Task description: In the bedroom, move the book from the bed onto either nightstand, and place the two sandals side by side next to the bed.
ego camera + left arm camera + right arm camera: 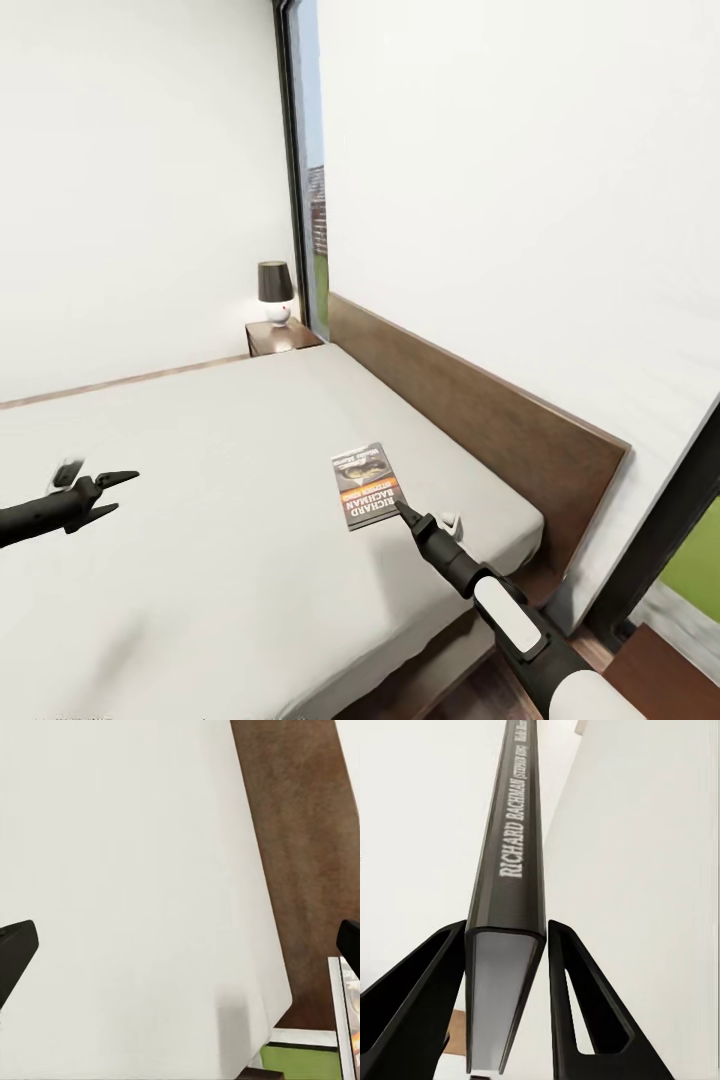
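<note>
The book (365, 486) is held by the right tool in the air above the right side of the light-grey bed (200, 470), cover up with its orange band and white lettering readable, not far from the dark wooden headboard (480, 420). The right tool (404, 512) meets the book at its near right corner. In the right wrist view the two black fingers (420, 997) stand on either side of the book's (506, 907) edge, one along each cover, with the spine lettering "RICHARD BACHMAN" running away from the camera; thin slivers of light show between the fingers and the covers, but they are holding it up.

The left tool (108, 495) hangs over the left part of the mattress, well apart from the book, its two pointed fingers spread and grasping nothing. In the left wrist view its fingertips (15, 952) sit at opposite edges of the picture, with a strip of the book (351, 1020) cut off at the border.

At the far end of the headboard a dark nightstand (282, 337) carries a lamp (275, 291) with a dark shade and white base. A nearer wooden piece (665, 680) at the right is cut off by the frame, too little to identify.
</note>
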